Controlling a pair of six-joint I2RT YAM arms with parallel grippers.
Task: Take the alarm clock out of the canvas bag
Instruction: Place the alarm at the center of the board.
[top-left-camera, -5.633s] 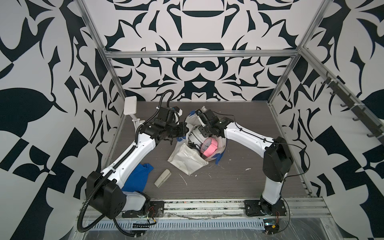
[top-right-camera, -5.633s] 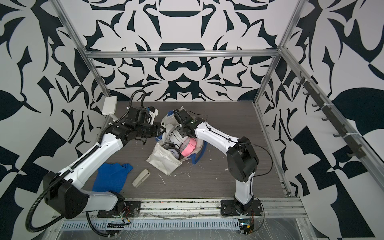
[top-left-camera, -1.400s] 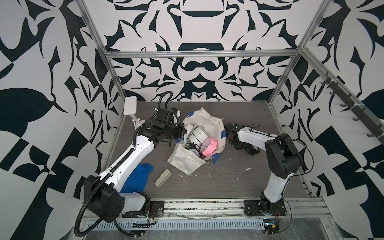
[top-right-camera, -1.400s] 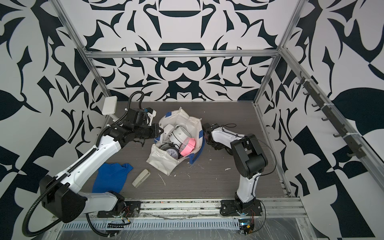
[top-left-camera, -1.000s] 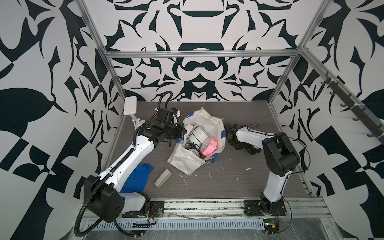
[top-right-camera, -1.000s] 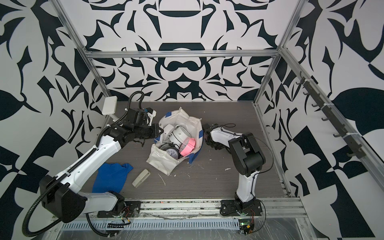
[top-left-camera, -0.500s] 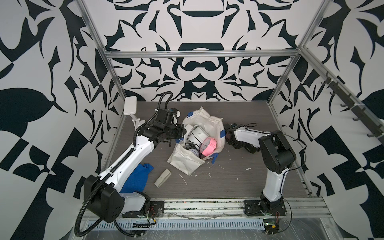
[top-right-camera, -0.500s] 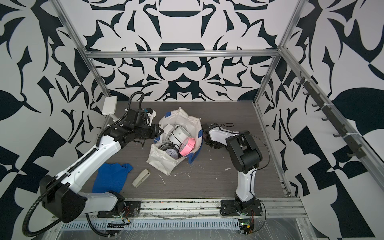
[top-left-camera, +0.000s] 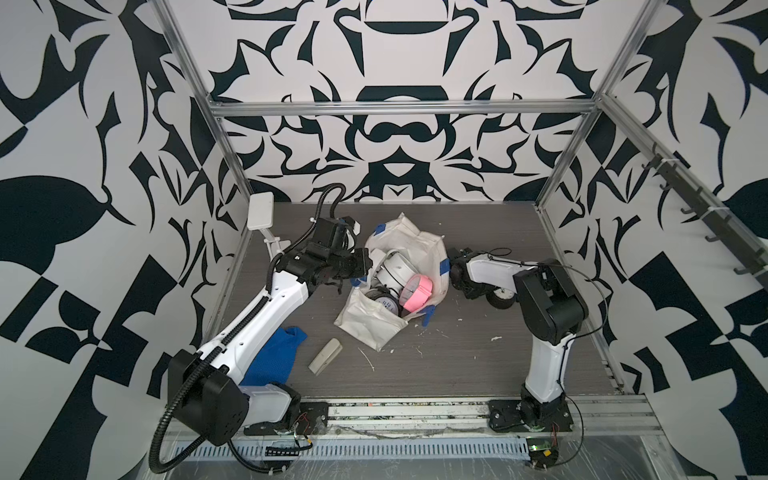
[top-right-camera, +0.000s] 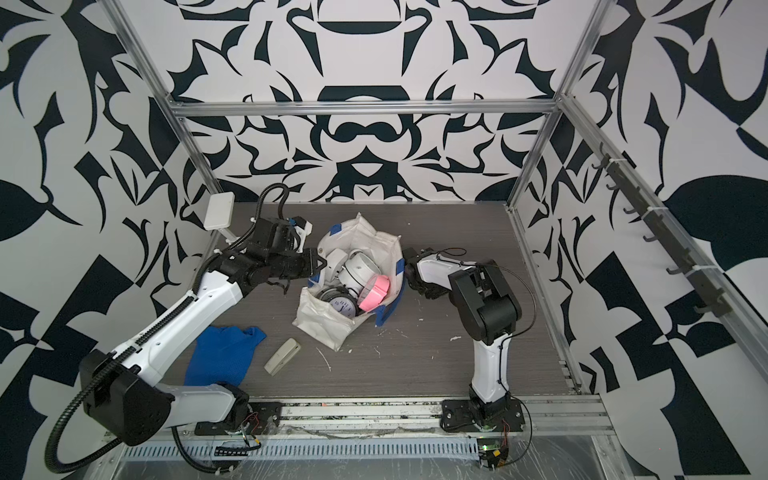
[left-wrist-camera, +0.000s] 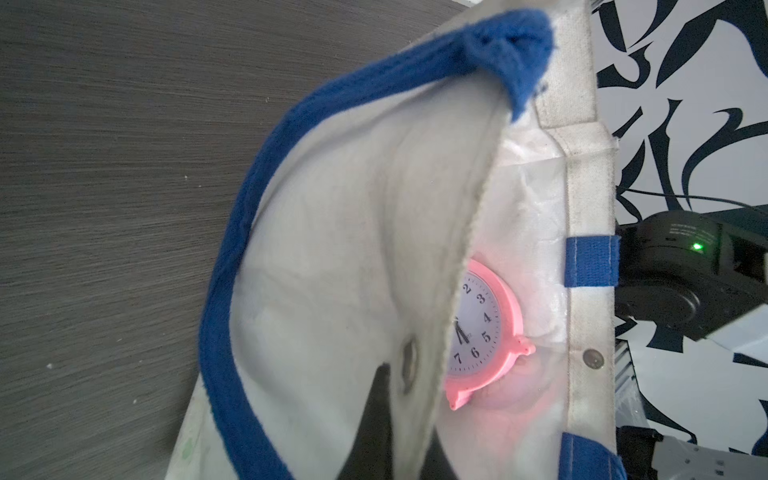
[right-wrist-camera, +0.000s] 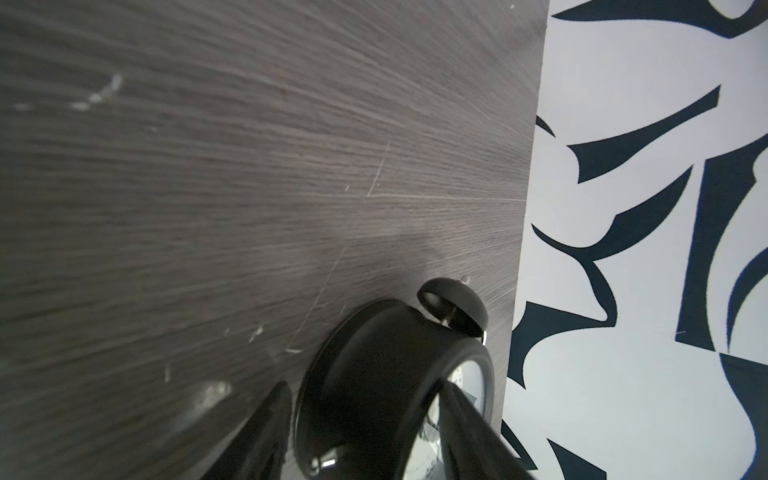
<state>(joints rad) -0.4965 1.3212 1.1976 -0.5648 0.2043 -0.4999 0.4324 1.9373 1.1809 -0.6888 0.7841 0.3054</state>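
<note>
Wrist view: black alarm clock (right-wrist-camera: 386, 345) between right end effector's (right-wrist-camera: 365, 388) jaws

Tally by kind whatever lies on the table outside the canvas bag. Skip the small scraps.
Black alarm clock: 1
Blue cloth: 1
Beige stapler-like object: 1
Total: 3

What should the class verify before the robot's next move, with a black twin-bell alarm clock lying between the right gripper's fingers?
1. Black twin-bell alarm clock out of the off-white canvas bag, on the grey table: ok.
2. Right gripper open around it, a sliver of table beside one finger: ok.
3. Left gripper shut on the bag's rim: ok.
4. Bag empty: not ok; pink round clock and others inside.
5. Clock stable once freed: cannot tell.
</note>
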